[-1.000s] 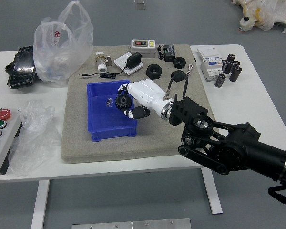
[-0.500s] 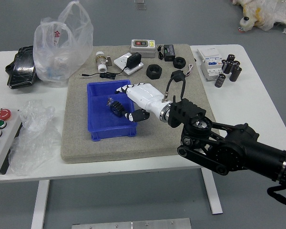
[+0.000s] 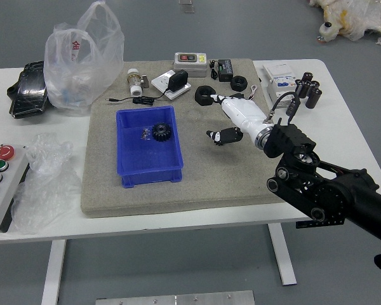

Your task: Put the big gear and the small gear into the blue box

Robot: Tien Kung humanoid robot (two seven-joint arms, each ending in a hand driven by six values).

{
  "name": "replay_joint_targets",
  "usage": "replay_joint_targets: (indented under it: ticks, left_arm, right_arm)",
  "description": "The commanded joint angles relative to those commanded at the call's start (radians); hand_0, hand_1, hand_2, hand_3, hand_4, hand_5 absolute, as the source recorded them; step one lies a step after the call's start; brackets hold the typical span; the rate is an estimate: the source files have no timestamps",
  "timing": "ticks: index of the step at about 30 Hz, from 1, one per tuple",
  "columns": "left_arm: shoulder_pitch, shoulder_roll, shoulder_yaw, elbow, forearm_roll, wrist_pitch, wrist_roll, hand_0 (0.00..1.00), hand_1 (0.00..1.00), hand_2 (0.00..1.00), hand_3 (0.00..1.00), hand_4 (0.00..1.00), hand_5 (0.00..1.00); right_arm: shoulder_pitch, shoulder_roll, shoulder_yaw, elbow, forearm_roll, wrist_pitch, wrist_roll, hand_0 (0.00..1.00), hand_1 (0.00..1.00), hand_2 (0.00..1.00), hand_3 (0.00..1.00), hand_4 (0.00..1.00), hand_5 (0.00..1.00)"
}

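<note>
A dark toothed gear (image 3: pixel 161 131) lies inside the blue box (image 3: pixel 149 162), toward its far right part. Just left of it in the box is a small greyish piece (image 3: pixel 145 134), too small to tell whether it is the small gear. My right hand (image 3: pixel 211 116) is over the mat to the right of the box, thumb and fingers spread apart with nothing between them. The left arm is out of view.
Two black rings (image 3: pixel 205 95), a charger with its cable (image 3: pixel 178 81), a bottle (image 3: pixel 134 82) and a meter (image 3: pixel 190 63) stand along the mat's far side. Plastic bags (image 3: pixel 82 57) and a button panel (image 3: pixel 5 184) are at the left.
The dark gear, earlier at my right fingers over the box, now rests in it. The right hand has opened and moved away to the right, clear of the box.
</note>
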Motion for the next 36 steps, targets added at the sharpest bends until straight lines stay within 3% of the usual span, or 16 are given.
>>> replay_joint_targets:
  ticks: [6,17,18,23,24,29,30,36]
  left_arm:
    - [-0.003,-0.001,0.001,0.0,0.002,-0.002,-0.002,0.65,0.578,0.556,0.65,0.674,0.363]
    - [-0.001,0.002,-0.004,0.0,0.011,-0.005,0.002,0.65,0.578,0.556,0.65,0.674,0.362]
    - [0.0,0.002,-0.004,0.0,0.011,-0.005,0.002,0.65,0.578,0.556,0.65,0.673,0.362]
    - [0.001,-0.001,-0.002,0.0,0.009,-0.005,0.001,0.65,0.578,0.556,0.65,0.673,0.362]
    - [0.001,-0.001,-0.001,0.0,0.008,-0.005,0.001,0.65,0.579,0.556,0.65,0.674,0.362]
    - [0.0,-0.003,0.0,0.0,0.006,-0.004,0.0,0.65,0.579,0.556,0.65,0.674,0.362]
    - [0.0,-0.003,0.001,0.0,0.005,-0.004,-0.001,0.65,0.579,0.556,0.65,0.673,0.362]
    - [-0.001,-0.004,0.003,0.001,0.002,-0.004,-0.003,0.65,0.579,0.556,0.65,0.673,0.361]
  right_arm:
    - [0.002,0.024,-0.046,-0.076,0.06,-0.006,0.018,0.852,0.844,0.849,0.889,0.757,0.28]
    - [0.033,0.06,-0.13,-0.148,0.115,-0.032,0.035,0.836,0.827,0.822,0.863,0.758,0.281]
    - [0.034,0.061,-0.134,-0.151,0.117,-0.036,0.036,0.787,0.702,0.597,0.673,0.49,0.174]
    - [0.035,0.064,-0.153,-0.17,0.124,-0.048,0.027,0.787,0.702,0.597,0.673,0.49,0.174]
    - [0.035,0.064,-0.156,-0.173,0.122,-0.045,0.024,0.763,0.636,0.477,0.604,0.479,0.029]
    - [0.032,0.064,-0.16,-0.176,0.115,-0.046,0.017,0.763,0.636,0.477,0.604,0.479,0.029]
    - [0.031,0.063,-0.159,-0.175,0.114,-0.049,0.018,0.741,0.604,0.396,0.544,0.483,0.016]
    - [0.028,0.054,-0.139,-0.15,0.102,-0.069,0.026,0.734,0.594,0.381,0.531,0.451,0.007]
